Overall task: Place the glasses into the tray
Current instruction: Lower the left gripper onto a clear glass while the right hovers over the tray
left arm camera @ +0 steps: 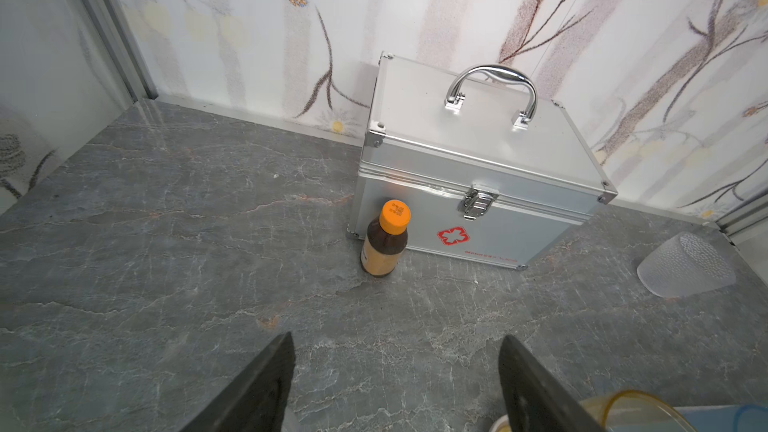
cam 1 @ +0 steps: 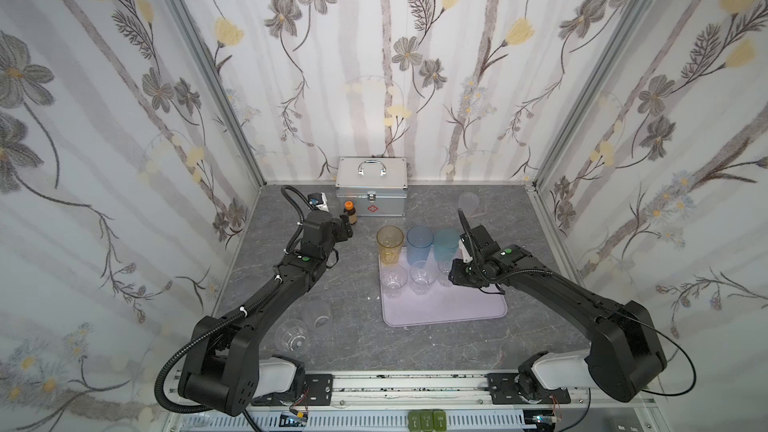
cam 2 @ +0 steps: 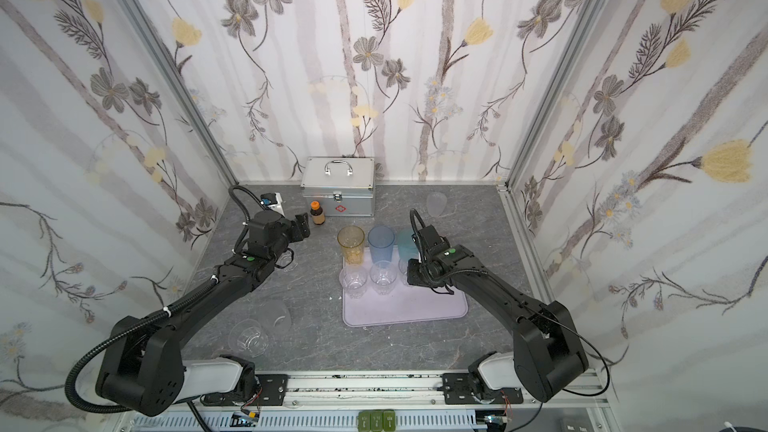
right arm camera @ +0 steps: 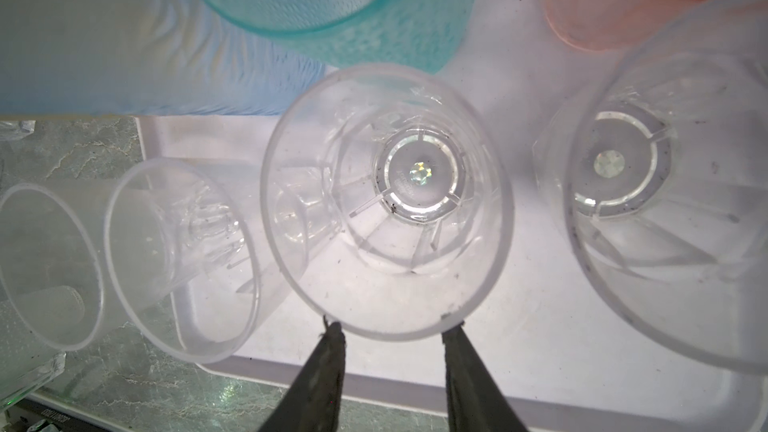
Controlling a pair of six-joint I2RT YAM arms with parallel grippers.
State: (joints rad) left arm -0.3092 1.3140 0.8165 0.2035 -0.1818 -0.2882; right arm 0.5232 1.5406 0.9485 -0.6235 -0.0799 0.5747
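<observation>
Several glasses (cam 1: 419, 243) stand in the tray (cam 1: 449, 309) at the table's 3 o'clock — tinted behind, clear in front. The right gripper (right arm camera: 392, 326) hangs parted and empty over a clear glass (right arm camera: 386, 201); the left gripper (left arm camera: 395, 336) gapes empty at the tray's 10 o'clock.

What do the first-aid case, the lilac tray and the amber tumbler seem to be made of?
First-aid case: likely aluminium, brushed sheen, riveted corners, chromed handle. Lilac tray: probably matte plastic or silicone; no glare. Amber tumbler: translucent, glass or plastic, cannot tell.
</observation>
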